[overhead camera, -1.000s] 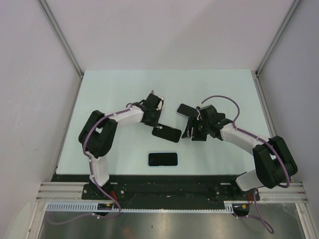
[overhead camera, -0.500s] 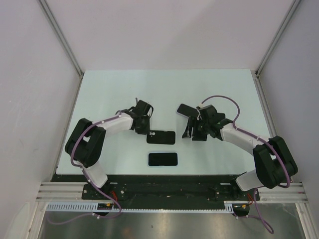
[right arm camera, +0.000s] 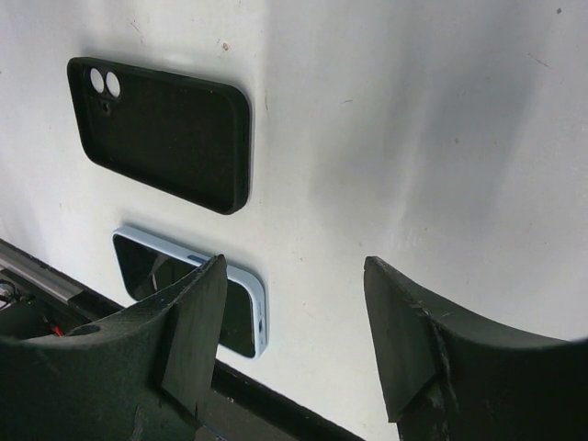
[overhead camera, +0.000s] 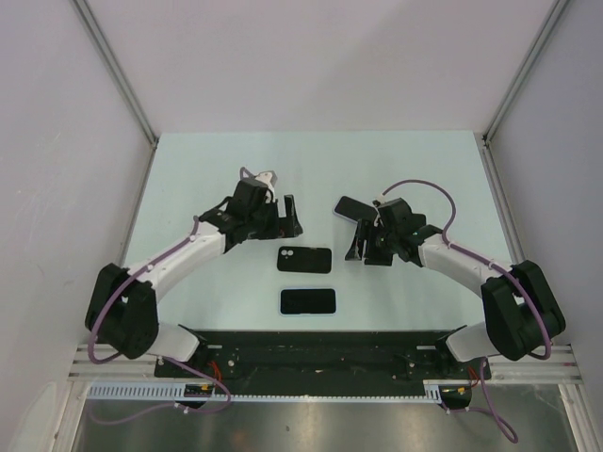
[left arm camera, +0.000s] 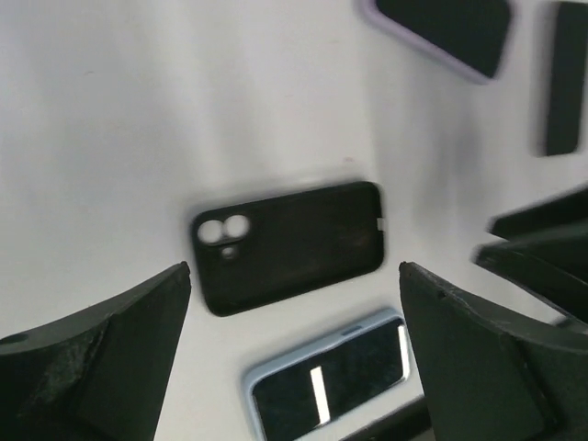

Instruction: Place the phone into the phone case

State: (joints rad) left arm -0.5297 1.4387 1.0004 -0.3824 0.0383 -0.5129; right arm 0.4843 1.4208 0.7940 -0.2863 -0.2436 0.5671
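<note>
The black phone case (overhead camera: 304,259) lies flat on the table with its camera cut-outs to the left, also seen in the left wrist view (left arm camera: 289,243) and the right wrist view (right arm camera: 161,133). The phone (overhead camera: 308,301), screen up with a light-blue rim, lies just nearer the arm bases (left arm camera: 331,377) (right arm camera: 188,289). My left gripper (overhead camera: 283,221) (left arm camera: 294,268) hovers open beyond the case, holding nothing. To the right of the case my right gripper (overhead camera: 366,247) (right arm camera: 294,266) is open over bare table, empty.
A second dark slab with a purple rim (overhead camera: 351,208) (left arm camera: 441,32) lies on the table just beyond the right gripper. Grey walls with metal rails enclose the table on three sides. The black base rail (overhead camera: 320,344) runs along the near edge.
The left gripper moved the black case a little left, left it flat above the phone, opened, and drew back toward the far side. The right arm has not moved.
</note>
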